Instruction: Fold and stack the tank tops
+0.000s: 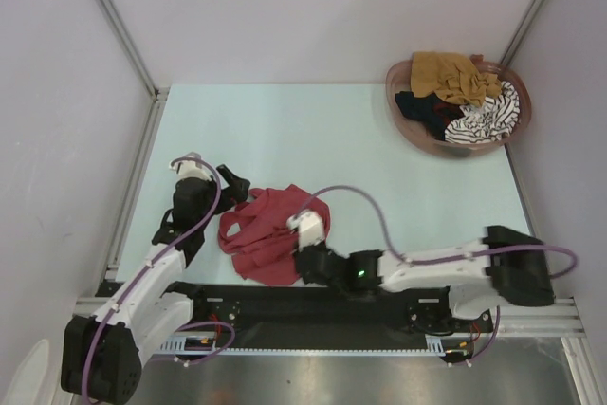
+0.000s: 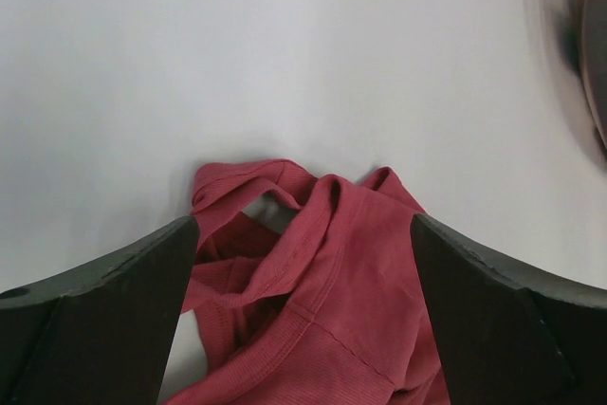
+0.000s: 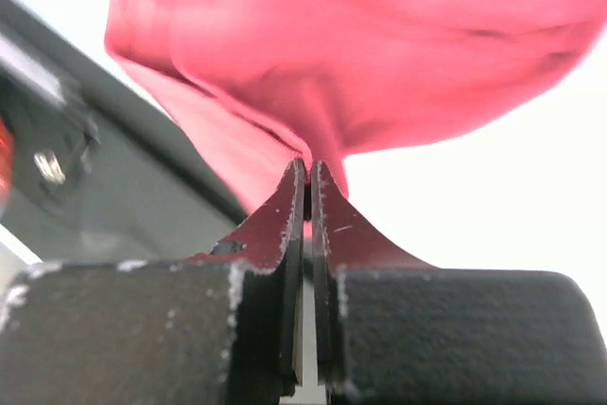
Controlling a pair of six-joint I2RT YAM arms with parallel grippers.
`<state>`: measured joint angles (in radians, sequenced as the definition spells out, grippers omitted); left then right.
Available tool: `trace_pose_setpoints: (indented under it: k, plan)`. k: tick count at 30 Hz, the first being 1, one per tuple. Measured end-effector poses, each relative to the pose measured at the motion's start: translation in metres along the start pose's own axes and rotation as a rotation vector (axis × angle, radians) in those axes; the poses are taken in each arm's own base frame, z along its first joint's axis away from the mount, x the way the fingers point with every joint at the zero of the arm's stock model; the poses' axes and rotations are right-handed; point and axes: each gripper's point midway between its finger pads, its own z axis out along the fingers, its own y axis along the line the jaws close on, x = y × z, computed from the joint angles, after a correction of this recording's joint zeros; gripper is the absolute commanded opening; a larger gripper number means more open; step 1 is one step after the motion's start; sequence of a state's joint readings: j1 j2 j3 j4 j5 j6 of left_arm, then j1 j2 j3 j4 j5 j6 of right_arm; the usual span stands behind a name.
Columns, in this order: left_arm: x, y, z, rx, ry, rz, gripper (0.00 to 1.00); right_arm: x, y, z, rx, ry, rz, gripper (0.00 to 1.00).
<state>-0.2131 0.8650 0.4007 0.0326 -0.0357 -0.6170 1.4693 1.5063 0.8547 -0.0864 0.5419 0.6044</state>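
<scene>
We see the right jaws pinched shut on a fold of the dark red tank top (image 1: 266, 234), which lies crumpled on the desk (image 1: 379, 158) between the arms. The left jaws stand wide open beside its straps, gripping nothing. The mustard-brown tank top (image 1: 446, 73), the black one (image 1: 422, 106) and the striped one (image 1: 488, 120) are heaped in the basket (image 1: 403, 125), partly hiding each other.

bare table (image 1: 332, 139) lies open between the red tank top (image 1: 261, 234) and the basket (image 1: 424, 145) (far right corner).
</scene>
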Motion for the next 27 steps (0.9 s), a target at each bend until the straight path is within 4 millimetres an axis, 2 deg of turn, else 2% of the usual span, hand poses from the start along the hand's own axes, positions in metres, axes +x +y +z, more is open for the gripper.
trace_pose_setpoints:
  k: [2,3,5,7,9,11,14,17,24,27]
  plan:
    - [0.000,-0.003,0.000,0.015,0.001,0.004,1.00,-0.035,-0.034,-0.022,0.023,-0.089,0.123,0.00]
    - [0.001,-0.006,0.000,0.025,0.005,0.011,1.00,-0.045,-0.048,-0.031,0.034,-0.120,0.166,0.00]
    - [0.005,-0.010,0.001,0.042,0.018,0.025,1.00,-0.062,-0.094,-0.052,0.087,-0.209,0.298,0.00]
    - [0.011,-0.012,0.003,0.050,0.038,0.035,1.00,-0.057,-0.138,-0.066,0.160,-0.253,0.401,0.00]
    - [0.020,-0.013,0.006,0.053,0.067,0.048,1.00,-0.040,-0.173,-0.076,0.228,-0.267,0.470,0.00]
    - [0.029,-0.014,0.008,0.056,0.101,0.061,1.00,-0.023,-0.193,-0.085,0.266,-0.270,0.518,0.00]
    - [0.038,-0.013,0.010,0.052,0.132,0.078,1.00,-0.010,-0.208,-0.096,0.295,-0.276,0.562,0.00]
    - [0.043,-0.013,0.013,0.047,0.152,0.088,1.00,-0.006,-0.221,-0.106,0.348,-0.291,0.598,0.00]
    - [0.053,-0.016,0.023,0.045,0.211,0.103,1.00,-0.004,-0.285,-0.120,0.619,-0.266,0.680,0.00]
    - [0.059,-0.018,0.032,0.035,0.254,0.112,0.97,0.001,-0.294,-0.120,0.646,-0.236,0.684,0.00]
